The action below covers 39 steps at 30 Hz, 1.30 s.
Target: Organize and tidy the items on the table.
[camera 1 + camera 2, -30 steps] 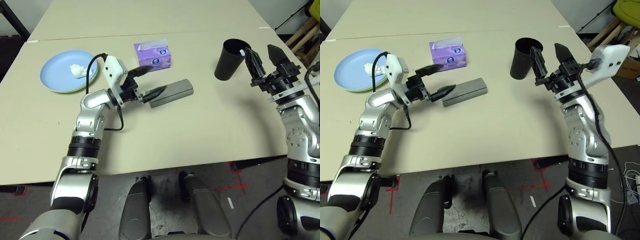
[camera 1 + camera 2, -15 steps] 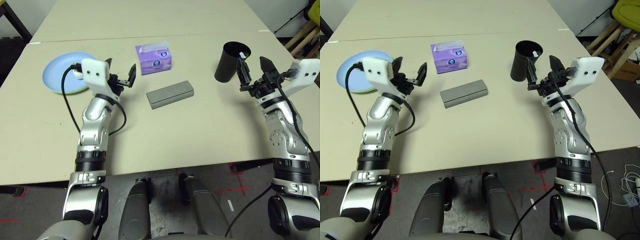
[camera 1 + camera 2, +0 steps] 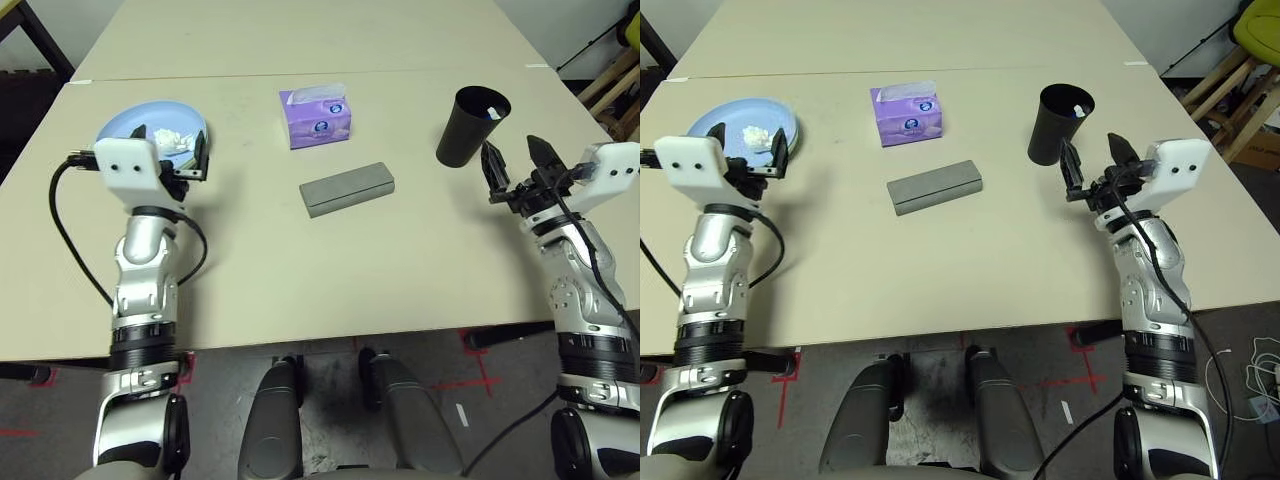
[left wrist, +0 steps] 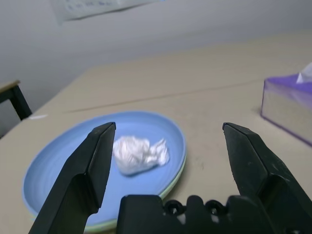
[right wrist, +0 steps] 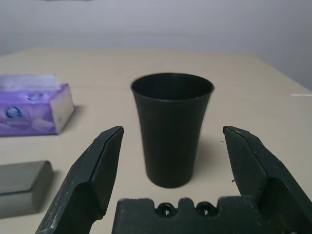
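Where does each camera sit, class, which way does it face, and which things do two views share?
Left and right eye views: on the head, looking down at the table; both silver forearms show.
Left wrist view: looks between the open left gripper at the tissue wad on the light blue plate.
Right wrist view: looks between the open right gripper at the black cup.
Shared: both wrist views catch the purple tissue box.

Purple tissue box (image 3: 318, 117): round blue-and-white emblem on its side, wording apparently too small to read. No other legible text.
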Each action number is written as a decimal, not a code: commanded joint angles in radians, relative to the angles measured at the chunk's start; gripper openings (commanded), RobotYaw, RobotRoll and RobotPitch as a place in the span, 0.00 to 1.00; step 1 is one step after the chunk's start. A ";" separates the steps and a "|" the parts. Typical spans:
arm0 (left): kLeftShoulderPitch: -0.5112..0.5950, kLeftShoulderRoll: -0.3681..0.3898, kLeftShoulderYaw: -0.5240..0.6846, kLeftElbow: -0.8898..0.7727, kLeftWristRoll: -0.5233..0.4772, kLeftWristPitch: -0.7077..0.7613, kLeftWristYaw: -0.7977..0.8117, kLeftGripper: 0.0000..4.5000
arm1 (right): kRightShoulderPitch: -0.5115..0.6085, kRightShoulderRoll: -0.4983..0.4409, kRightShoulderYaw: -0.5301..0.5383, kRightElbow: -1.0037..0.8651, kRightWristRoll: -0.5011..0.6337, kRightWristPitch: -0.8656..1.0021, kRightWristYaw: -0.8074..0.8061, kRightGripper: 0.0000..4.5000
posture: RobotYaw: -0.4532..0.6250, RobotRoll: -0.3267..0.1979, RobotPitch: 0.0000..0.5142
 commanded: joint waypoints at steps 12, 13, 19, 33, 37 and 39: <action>0.086 0.006 0.102 0.020 -0.099 -0.011 0.010 1.00 | -0.074 -0.030 -0.067 0.219 0.010 -0.067 0.000 1.00 | 0.51 0.62 0.42; 0.090 0.007 0.102 0.018 -0.099 -0.011 0.011 1.00 | -0.073 -0.027 -0.067 0.219 0.010 -0.072 -0.005 1.00 | 0.51 0.62 0.42; 0.098 0.028 0.116 0.045 -0.105 -0.006 0.001 1.00 | -0.054 -0.030 -0.070 0.213 0.012 -0.074 -0.018 1.00 | 0.50 0.62 0.41; 0.096 0.034 0.107 0.053 -0.129 0.013 -0.033 1.00 | -0.043 -0.036 -0.040 0.214 -0.018 -0.119 0.019 1.00 | 0.50 0.62 0.40; 0.090 0.041 0.110 0.060 -0.136 0.015 -0.045 1.00 | -0.035 -0.031 -0.049 0.208 -0.012 -0.123 0.010 1.00 | 0.50 0.62 0.39; 0.087 0.042 0.109 0.063 -0.136 0.015 -0.048 1.00 | -0.035 -0.031 -0.049 0.208 -0.011 -0.124 0.009 1.00 | 0.50 0.62 0.39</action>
